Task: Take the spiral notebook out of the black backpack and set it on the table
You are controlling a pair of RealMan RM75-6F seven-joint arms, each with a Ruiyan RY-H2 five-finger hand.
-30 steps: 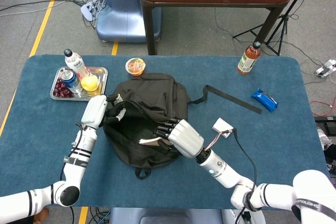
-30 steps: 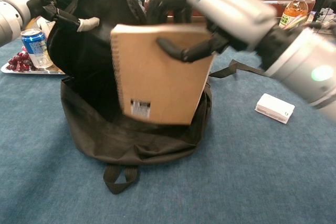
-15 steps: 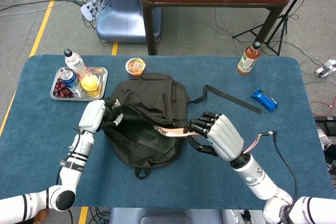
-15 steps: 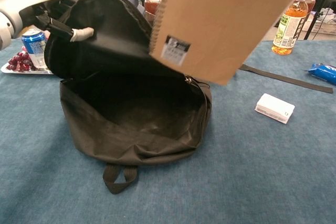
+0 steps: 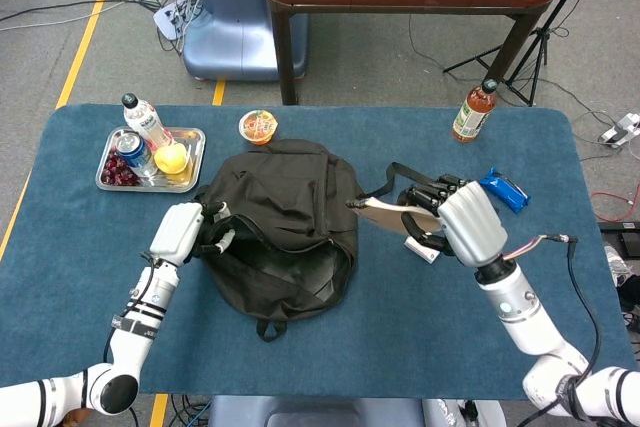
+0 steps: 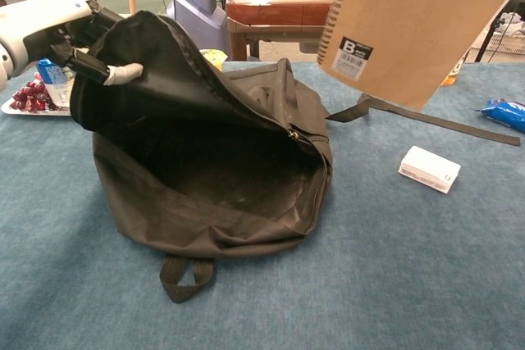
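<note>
The black backpack lies in the middle of the blue table, its mouth gaping towards me and its inside dark, with nothing showing in it. My left hand grips the edge of the upper flap and holds it up. Right of the bag, my right hand holds the brown spiral notebook in the air, clear of the opening. In the chest view the notebook hangs tilted at the top right, barcode label down, while the hand holding it is out of frame.
A small white box lies under the raised notebook, beside the backpack strap. A blue snack packet and a drink bottle stand further right. A metal tray with a can and fruit sits far left, next to an orange cup.
My right hand has lifted the notebook out of the backpack and carried it rightward, past the bag's edge to above the white box. The left hand keeps holding the flap, slightly lower.
</note>
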